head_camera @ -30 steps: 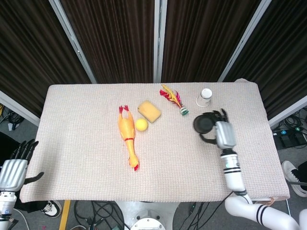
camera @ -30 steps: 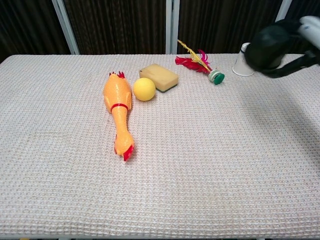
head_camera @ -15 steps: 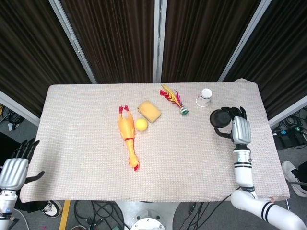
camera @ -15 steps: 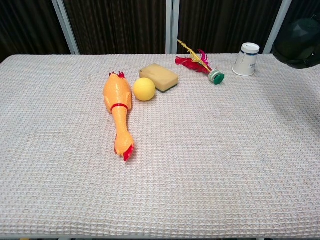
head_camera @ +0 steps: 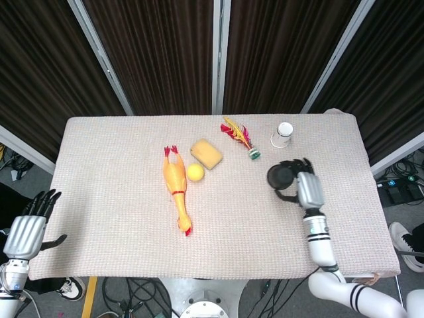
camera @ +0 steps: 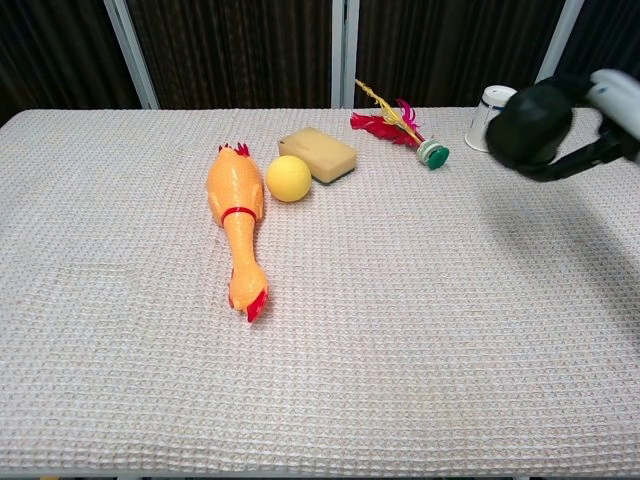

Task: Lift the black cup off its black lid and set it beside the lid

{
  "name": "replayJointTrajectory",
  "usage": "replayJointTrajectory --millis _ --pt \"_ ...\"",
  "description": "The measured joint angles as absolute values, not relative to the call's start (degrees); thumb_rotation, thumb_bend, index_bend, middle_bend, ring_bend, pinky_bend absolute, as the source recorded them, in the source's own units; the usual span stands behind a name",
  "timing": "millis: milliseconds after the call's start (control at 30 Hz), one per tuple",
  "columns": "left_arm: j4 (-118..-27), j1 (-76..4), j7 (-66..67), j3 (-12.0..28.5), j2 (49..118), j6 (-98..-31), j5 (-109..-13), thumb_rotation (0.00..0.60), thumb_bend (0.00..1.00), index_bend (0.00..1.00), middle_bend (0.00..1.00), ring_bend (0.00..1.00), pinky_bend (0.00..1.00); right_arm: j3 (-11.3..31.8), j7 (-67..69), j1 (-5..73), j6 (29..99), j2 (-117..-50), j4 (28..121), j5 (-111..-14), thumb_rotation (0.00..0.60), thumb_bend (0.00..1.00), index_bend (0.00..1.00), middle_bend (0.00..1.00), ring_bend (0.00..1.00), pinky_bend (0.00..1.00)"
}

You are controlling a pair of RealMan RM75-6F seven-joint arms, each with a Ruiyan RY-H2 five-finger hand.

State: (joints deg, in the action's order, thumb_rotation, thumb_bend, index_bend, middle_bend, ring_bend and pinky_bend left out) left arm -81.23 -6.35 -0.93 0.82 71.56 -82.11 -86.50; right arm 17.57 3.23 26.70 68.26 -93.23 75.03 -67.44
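Right hand (head_camera: 306, 187) grips the black cup (head_camera: 281, 176) above the right part of the table (head_camera: 119, 218), cup tipped on its side, long axis roughly level, one round end facing left; which end, can't tell. Left hand (head_camera: 30, 228) hangs off the table's left edge, fingers spread, holding nothing. Beige woven cloth, dark curtains (head_camera: 152, 53) behind.
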Motion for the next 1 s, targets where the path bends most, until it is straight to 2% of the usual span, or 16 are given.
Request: replayJointTrajectory --millis 100,167,367,500,733,1000 --pt "-81.3 -6.4 -0.8 0.8 71.7 -82.0 -86.4 0.600 0.13 0.04 0.03 0.00 0.20 18.7 5.4 25.1 68.6 -89.7 75.3 -66.1 0.600 0.19 0.35 0.48 0.12 0.00" --pt "-81.3 -6.5 -0.7 0.9 71.8 -82.0 -86.4 0.600 0.13 0.04 0.03 0.00 0.20 17.8 5.4 25.2 68.2 -89.5 76.1 -66.9 0.600 0.19 0.35 0.48 0.12 0.00" --pt "-81.9 -6.5 -0.4 1.0 71.7 -82.2 -86.3 0.600 0.13 0.04 0.03 0.00 0.20 14.3 2.6 28.5 65.0 -96.8 76.7 -70.5 0.600 0.19 0.35 0.48 0.12 0.00" --pt "-81.8 -6.2 -0.8 1.0 71.3 -82.5 -86.2 0.600 0.13 0.04 0.03 0.00 0.20 14.6 1.4 29.7 65.4 -100.3 75.2 -71.1 0.600 0.19 0.35 0.48 0.13 0.00" --pt "-80.3 -6.3 -2.3 0.7 72.2 -82.4 -86.6 0.600 0.13 0.04 0.03 0.00 0.20 17.3 3.0 27.1 66.3 -94.8 73.2 -66.0 0.600 0.19 0.35 0.48 0.12 0.00" --pt "-81.1 -7.0 -1.6 1.1 72.4 -81.8 -86.5 0.600 0.13 0.04 0.03 0.00 0.20 13.8 1.1 27.4 63.0 -96.5 70.1 -67.4 0.600 0.19 0.35 0.48 0.12 0.00"
